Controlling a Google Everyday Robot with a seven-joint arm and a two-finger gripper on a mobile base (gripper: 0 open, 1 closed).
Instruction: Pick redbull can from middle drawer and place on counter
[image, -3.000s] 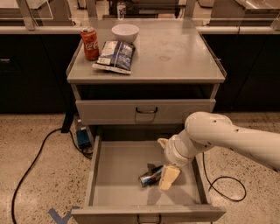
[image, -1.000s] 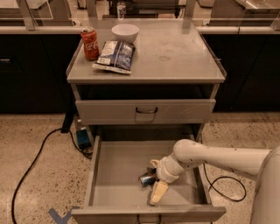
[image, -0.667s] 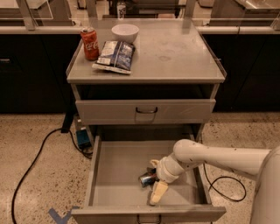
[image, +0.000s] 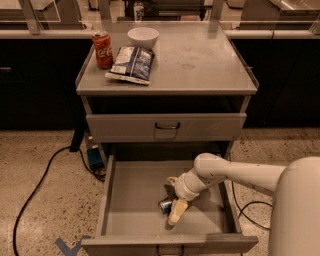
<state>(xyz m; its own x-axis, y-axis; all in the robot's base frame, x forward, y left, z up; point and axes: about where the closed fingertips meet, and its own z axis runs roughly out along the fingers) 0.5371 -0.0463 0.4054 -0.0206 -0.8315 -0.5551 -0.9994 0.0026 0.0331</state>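
Observation:
The redbull can (image: 165, 205) lies on its side on the floor of the open middle drawer (image: 131, 192), right of centre. My gripper (image: 173, 198) reaches into the drawer from the right, low over the floor. It is open, with one cream finger (image: 177, 212) in front of the can and the other behind it. The can's right end is hidden by the gripper. The counter (image: 202, 60) is the grey top of the cart above, with low raised rims.
On the counter's back left stand a red cola can (image: 102, 49), a white bowl (image: 142, 36) and a blue snack bag (image: 131, 63). The shut upper drawer front (image: 166, 127) hangs over the open drawer. Cables (image: 37, 187) lie on the floor to the left.
Since three seconds ago my gripper has dropped lower into the drawer and towards its front, around the can. In the last second my arm and gripper have visibly moved left.

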